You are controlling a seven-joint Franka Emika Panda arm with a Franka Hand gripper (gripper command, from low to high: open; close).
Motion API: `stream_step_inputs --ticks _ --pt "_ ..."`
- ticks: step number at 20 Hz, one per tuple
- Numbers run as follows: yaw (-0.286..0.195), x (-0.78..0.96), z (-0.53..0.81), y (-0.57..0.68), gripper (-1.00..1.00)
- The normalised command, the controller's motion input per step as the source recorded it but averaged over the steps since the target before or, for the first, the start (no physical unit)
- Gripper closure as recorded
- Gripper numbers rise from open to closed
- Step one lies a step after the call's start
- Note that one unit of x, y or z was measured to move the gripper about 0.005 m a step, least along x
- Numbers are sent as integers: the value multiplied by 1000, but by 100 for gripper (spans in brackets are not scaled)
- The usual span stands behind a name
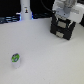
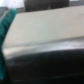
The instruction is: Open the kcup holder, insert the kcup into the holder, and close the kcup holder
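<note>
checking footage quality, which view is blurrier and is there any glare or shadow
Wrist view: heavily blurred, only a teal gripper finger and a dark edge of the kcup holder against a pale surface, no detail. Exterior view: soft and low-resolution, but the kcup, holder and gripper read clearly; table bright and washed out, faint shadow beside the kcup.

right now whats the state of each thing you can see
kcup holder: drawer looks shut, sits on the table at the exterior view's right
kcup: upright on the table, green top up, untouched, well apart from the holder
gripper: right at the holder's top; open or shut cannot be told
white bottle-like post: upright at the back of the table
table: white, bears the kcup and holder
</note>
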Motion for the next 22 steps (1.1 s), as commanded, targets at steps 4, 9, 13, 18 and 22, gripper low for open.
stream_step_inputs --ticks 4,9,13,18,22 --pt "-16 160 1 -36 100" --pt "-43 644 139 -132 100" --pt "-52 811 193 -167 100" --pt "-47 968 180 -231 100" --pt "-44 993 138 -232 100"
